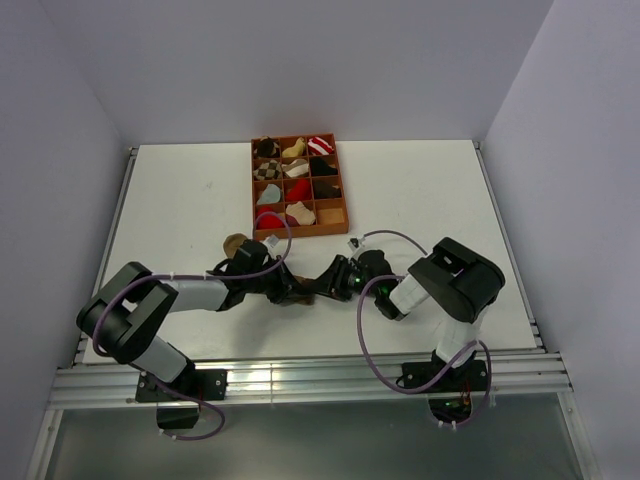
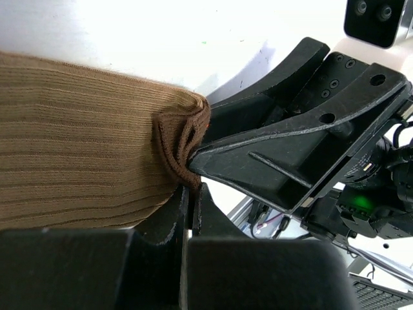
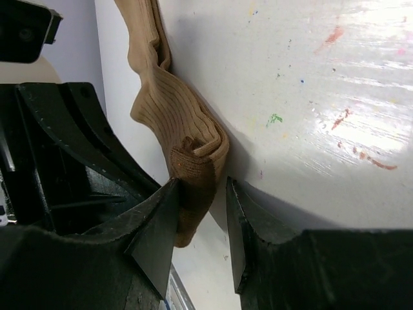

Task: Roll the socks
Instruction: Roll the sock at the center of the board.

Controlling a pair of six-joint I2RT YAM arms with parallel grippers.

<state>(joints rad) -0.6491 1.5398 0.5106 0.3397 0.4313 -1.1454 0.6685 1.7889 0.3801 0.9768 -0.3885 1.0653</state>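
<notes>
Left wrist: left gripper (image 2: 190, 197) clamps brown sock (image 2: 77, 142) end.

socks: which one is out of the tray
The plain brown sock, lying on the table and pinched by the left gripper; the rest sit in the orange tray's compartments.

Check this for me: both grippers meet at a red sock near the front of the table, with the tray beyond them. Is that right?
One thing is off: the sock is brown, not red, as both wrist views show. The rest stands: the left gripper and right gripper meet at it near the front of the table, with the tray beyond them.
</notes>
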